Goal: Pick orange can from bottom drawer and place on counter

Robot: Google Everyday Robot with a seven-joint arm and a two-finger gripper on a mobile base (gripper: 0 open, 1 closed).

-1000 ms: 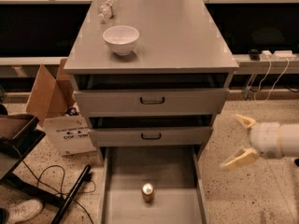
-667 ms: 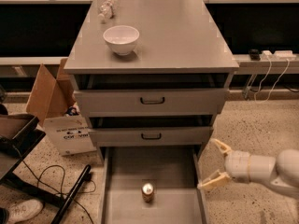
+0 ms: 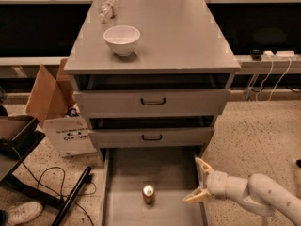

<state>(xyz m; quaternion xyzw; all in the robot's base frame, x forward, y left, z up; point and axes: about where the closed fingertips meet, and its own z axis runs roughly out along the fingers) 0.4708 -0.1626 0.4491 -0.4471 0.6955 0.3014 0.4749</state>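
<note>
The orange can (image 3: 148, 194) stands upright on the floor of the open bottom drawer (image 3: 127, 173), near its middle front. My gripper (image 3: 200, 180) reaches in from the lower right on a white arm. Its two pale fingers are spread open and empty over the drawer's right rim, about a can's width or two to the right of the can. The counter (image 3: 178, 36) is the grey top of the cabinet, above the two upper drawers.
A white bowl (image 3: 122, 39) and a clear plastic bottle (image 3: 107, 8) sit on the counter at the left and back left. An open cardboard box (image 3: 56, 112) stands on the floor left of the cabinet. Cables and a dark bar (image 3: 70, 197) lie at lower left.
My gripper has moved left from out on the floor at the right to the right rim of the bottom drawer, closer to the can. Its fingers stayed open. The can has not moved.
</note>
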